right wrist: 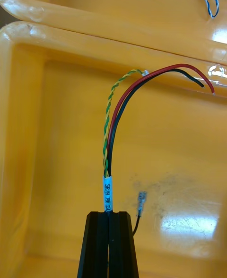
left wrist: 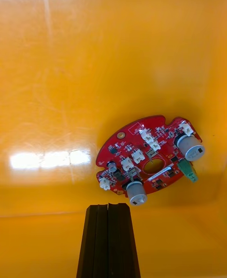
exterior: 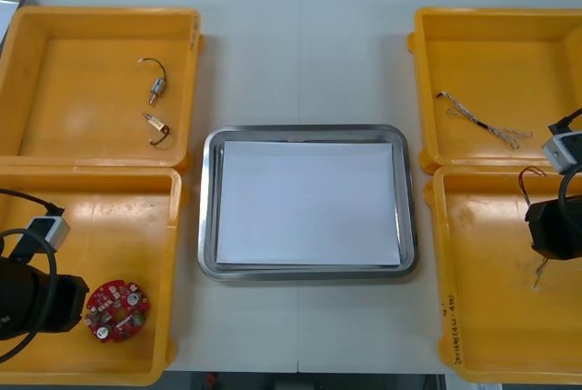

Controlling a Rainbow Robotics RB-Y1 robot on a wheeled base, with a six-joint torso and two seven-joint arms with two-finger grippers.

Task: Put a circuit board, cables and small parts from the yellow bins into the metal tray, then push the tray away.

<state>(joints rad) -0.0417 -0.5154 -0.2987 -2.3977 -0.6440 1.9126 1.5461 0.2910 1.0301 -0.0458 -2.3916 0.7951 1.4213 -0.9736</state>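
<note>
My right hand (right wrist: 109, 213) is pinched on the cable (right wrist: 113, 131), wires running straight ahead of the fingertips, over the near right bin (right wrist: 19, 117); tray (exterior: 207, 208) lies to its left. Left hand (left wrist: 108, 205) closed, empty, circuit board (left wrist: 146, 160) just ahead.

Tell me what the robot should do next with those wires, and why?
Probably lift them. The right tool is shut on the wires inside its yellow bin, and the tray holds nothing yet. The left tool sits shut by the red board.
</note>
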